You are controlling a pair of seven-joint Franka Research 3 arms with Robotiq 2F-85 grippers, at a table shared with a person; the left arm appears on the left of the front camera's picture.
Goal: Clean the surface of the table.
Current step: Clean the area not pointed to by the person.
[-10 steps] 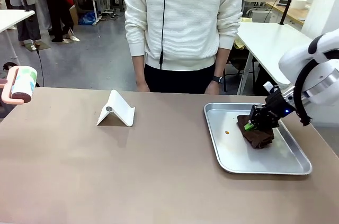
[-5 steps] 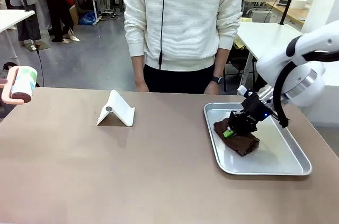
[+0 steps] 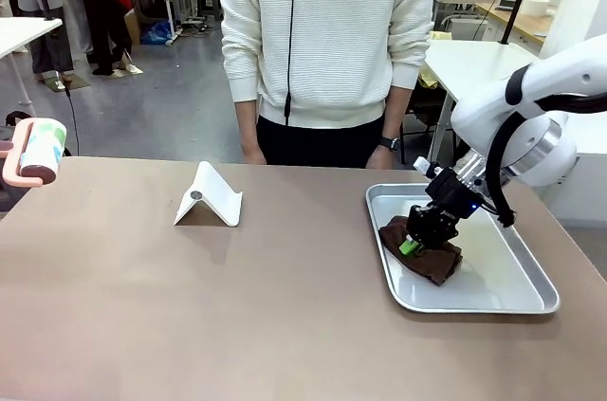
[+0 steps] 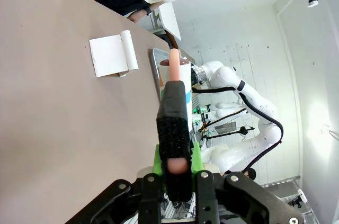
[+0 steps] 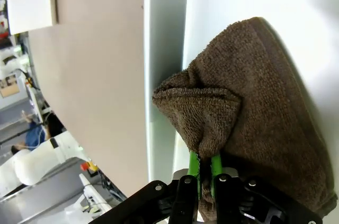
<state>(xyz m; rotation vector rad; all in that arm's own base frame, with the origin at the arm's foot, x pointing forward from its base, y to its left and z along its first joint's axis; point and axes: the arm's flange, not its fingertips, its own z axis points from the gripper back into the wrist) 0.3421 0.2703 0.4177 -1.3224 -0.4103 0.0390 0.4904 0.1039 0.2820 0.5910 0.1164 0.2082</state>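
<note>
Your right gripper [image 3: 410, 246] is pinched tight on the crumpled brown terry cloth [image 3: 434, 261] in the silver metal tray [image 3: 498, 278] on the greyish-brown table's [image 3: 237, 297] right side. Your left gripper [image 4: 176, 163] clamps a pink-handled roller [image 3: 38, 150].

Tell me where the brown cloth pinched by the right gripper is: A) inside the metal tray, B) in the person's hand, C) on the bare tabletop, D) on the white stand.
A: the right gripper holds the brown cloth inside the metal tray, near its left rim.

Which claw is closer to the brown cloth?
The right claw: it is pinching the brown cloth in the metal tray. The left claw holds a lint roller at the table's left end.
</note>
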